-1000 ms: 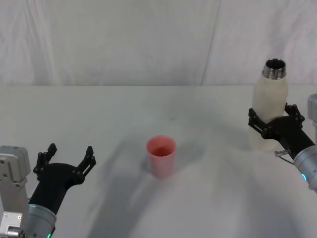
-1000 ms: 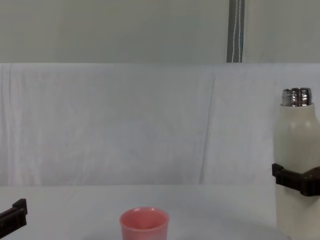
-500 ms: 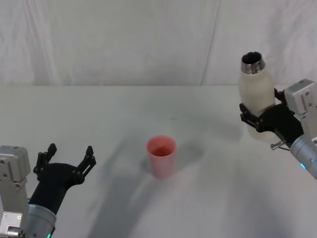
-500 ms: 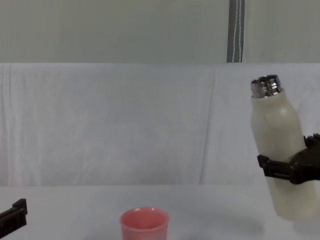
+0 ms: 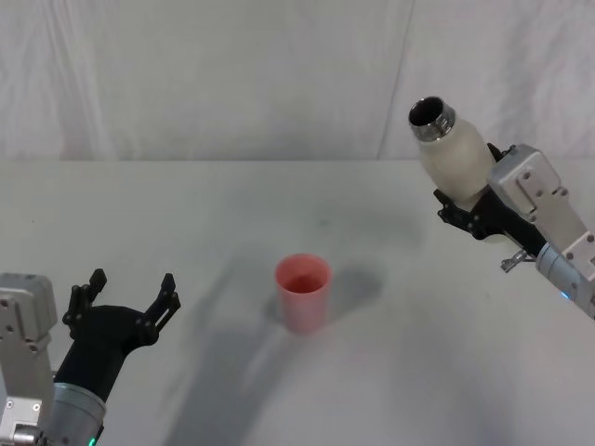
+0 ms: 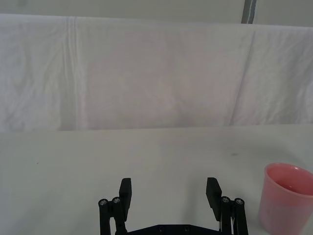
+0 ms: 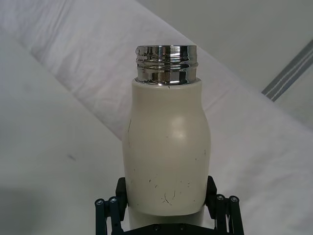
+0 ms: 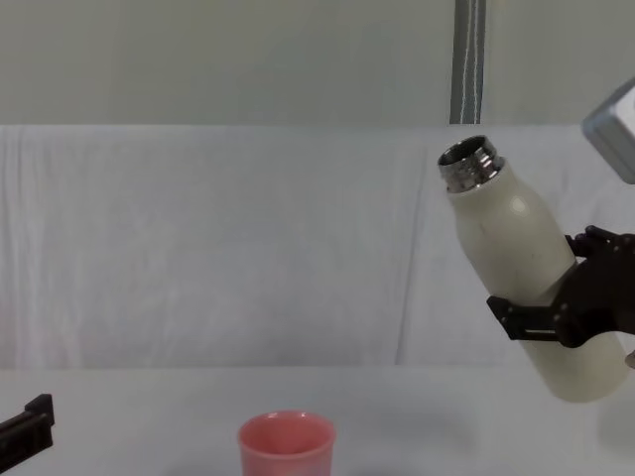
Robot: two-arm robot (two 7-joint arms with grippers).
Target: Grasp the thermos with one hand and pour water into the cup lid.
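Above the table's right side, thermos clenched in right pincer, tilted toward cup lid; left pincer released.

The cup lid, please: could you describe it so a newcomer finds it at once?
Start at the white table. Near its middle, between the open left hand and the raised, tilted thermos, stands the cup lid. It is short, open-topped and the only pink thing there.

head: high, looking down on table | chest: low, side-on | wrist cameras: close behind their fingers | head, chest share the cup lid
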